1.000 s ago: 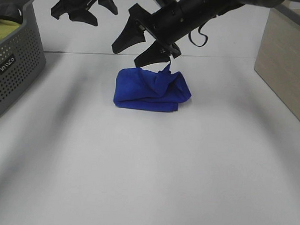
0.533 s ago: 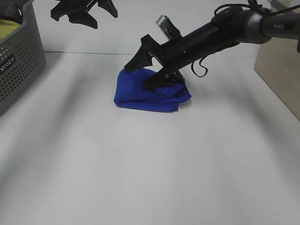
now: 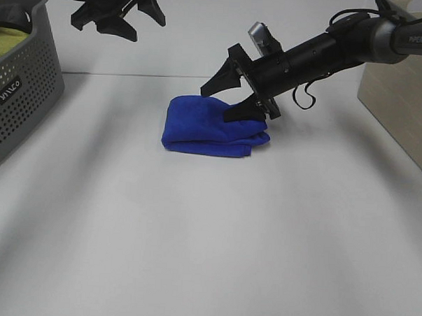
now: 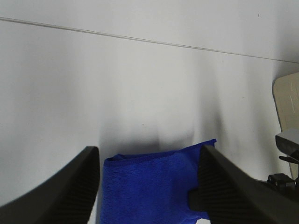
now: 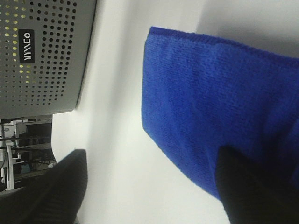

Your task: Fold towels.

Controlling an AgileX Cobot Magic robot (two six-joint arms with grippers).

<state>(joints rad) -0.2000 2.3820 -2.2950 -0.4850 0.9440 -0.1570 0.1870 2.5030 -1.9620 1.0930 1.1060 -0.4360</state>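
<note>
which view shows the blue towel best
The exterior high view: the whole folded blue towel lies on the table, the right hand over its right end. The left wrist view shows only one edge; the right wrist view shows one part close up.

- The plain white, matte table (image 3: 207, 235) carries everything; a thin seam line runs across its far part.
- A royal-blue microfibre towel (image 3: 205, 124), folded into a thick rectangular bundle, lies on the table a little beyond its middle.
- A grey perforated plastic basket (image 3: 21, 87) stands at the table's left edge, well apart from the towel.
- A pale wood-grain box (image 3: 403, 89) stands at the right edge, also well apart from the towel.
</note>
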